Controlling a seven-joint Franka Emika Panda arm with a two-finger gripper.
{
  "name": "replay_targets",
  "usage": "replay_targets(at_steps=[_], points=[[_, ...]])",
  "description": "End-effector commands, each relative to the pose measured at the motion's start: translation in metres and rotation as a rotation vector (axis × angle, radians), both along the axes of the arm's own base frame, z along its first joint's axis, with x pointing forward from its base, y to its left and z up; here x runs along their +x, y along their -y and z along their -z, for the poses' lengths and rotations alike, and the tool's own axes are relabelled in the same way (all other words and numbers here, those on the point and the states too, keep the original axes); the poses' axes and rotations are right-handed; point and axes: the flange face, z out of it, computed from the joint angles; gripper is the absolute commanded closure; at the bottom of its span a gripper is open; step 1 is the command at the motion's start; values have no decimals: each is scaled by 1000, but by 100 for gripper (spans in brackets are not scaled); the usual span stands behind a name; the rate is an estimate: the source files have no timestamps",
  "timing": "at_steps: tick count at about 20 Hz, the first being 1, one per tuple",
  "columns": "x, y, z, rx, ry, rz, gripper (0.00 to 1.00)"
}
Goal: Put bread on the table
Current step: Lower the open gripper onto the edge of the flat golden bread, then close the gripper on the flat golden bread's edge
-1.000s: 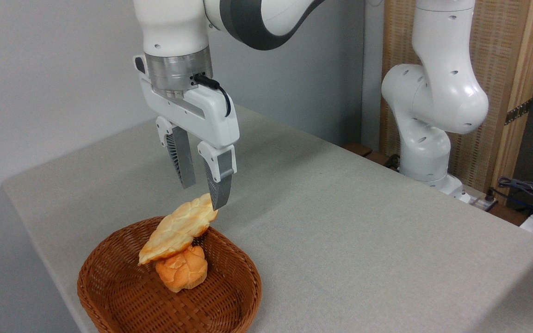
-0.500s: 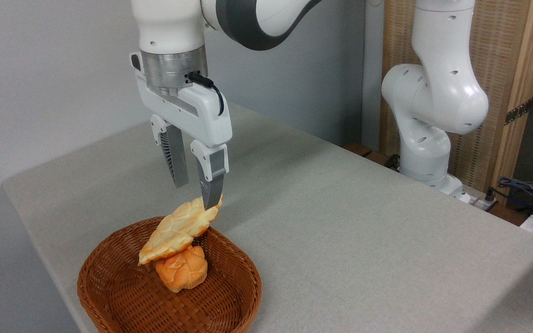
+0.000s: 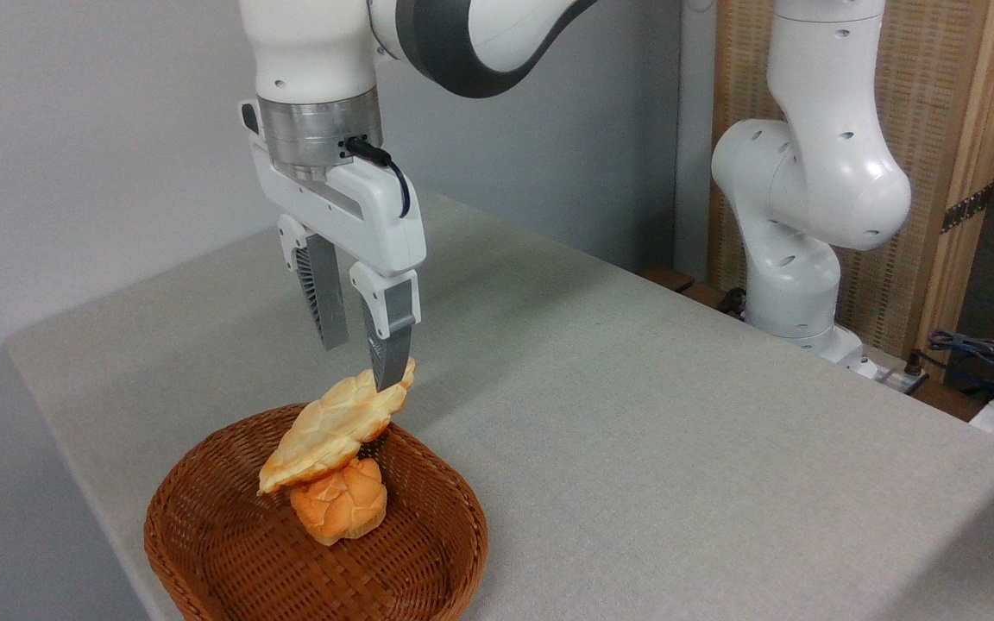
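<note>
Status: task not done. The bread [image 3: 335, 429] is in the basket [image 3: 229, 552], lying tilted across the top of the small round bun [image 3: 339, 511], lower end toward the near left, upper pointed end raised over the basket's far rim. No part of it touches the desk [image 3: 635, 414].

Gripper [image 3: 361, 366] hangs above the loaf's raised end, fingers pointing down. Jaws stand apart with a plain gap between them, nothing clamped. The nearer fingertip overlaps the upper tip of the bread in this view; whether it touches the crust or merely sits in front of it cannot be told. The farther finger is clear of the loaf, above and behind it.

Judgement: the grasp stage is in hand, with no hold made. Left to do: get both fingers around the loaf, close, lift it clear of the bun and the rim, carry it over open cloth, set it down, let go.

Note: the loaf rests loosely on the bun, so a one-sided push could slide it deeper into the basket. Bun should stay put. Open desk to the right of the basket looks suitable for placing.
</note>
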Motion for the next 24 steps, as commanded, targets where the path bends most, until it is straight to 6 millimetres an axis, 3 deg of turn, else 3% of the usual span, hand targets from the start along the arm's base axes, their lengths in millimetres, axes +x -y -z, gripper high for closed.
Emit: replay_targets(at_steps=[1, 5, 11, 24], points=[[8, 5, 2, -10, 38, -1, 0], [13, 10, 11, -11, 66, 4, 0], [22, 17, 51, -5, 77, 13, 0], [18, 19, 62, 41, 61, 43, 4]])
